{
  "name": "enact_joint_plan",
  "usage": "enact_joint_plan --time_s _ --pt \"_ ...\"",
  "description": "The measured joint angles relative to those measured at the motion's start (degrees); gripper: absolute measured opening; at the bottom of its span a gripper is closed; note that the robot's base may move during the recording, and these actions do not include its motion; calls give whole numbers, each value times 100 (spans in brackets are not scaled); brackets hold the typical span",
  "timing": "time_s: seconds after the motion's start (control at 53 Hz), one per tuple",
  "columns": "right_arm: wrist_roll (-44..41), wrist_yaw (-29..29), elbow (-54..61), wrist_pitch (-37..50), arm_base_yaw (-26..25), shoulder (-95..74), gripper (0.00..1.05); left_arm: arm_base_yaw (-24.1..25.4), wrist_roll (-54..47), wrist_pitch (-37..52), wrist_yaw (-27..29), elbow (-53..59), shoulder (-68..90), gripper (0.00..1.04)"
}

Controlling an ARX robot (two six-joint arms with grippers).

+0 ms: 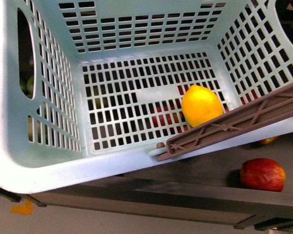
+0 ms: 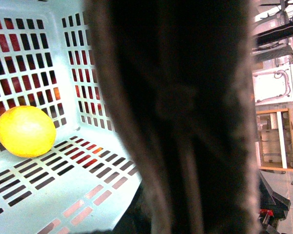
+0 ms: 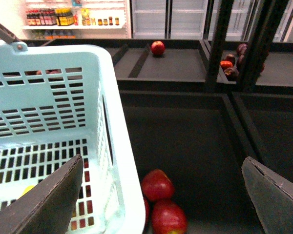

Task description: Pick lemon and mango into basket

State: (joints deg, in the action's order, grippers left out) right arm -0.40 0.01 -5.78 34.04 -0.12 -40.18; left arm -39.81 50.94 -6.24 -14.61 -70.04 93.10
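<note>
On my left, the pale mint-blue slotted plastic basket [image 1: 53, 165] fills the front view. The small bright yellow oval lemon [image 1: 201, 105] lies on its floor toward the right near corner, just beside the brown swing handle [image 1: 234, 124] resting across the rim. I judge the lemon step done and the mango step in hand, though no orange-yellow mango shows in any view. A dark blurred shape [image 2: 185, 117] blocks most of the left wrist view, so I cannot tell how the left gripper stands. The right gripper [image 3: 161, 160] hangs empty, fingers spread wide, over the basket's edge and a dark bin [image 3: 185, 131] holding round red fruits [image 3: 157, 185]. Next I need to find the mango, not these red ones, before lowering
</note>
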Motion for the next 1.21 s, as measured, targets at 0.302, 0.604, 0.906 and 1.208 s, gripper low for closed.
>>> enact_joint_plan --time_s 0.302,0.604,0.906,1.208 --pt "0 0 0 0 0 7 96 -4 4 0 -57 0 0 4" --pt "2 0 -2 0 0 0 96 7 -13 2 -28 0 0 4" --pt "0 0 -2 0 2 4 96 7 -2 2 -39 2 0 4" --pt "2 -2 -2 0 2 11 96 7 7 2 -42 2 0 4"
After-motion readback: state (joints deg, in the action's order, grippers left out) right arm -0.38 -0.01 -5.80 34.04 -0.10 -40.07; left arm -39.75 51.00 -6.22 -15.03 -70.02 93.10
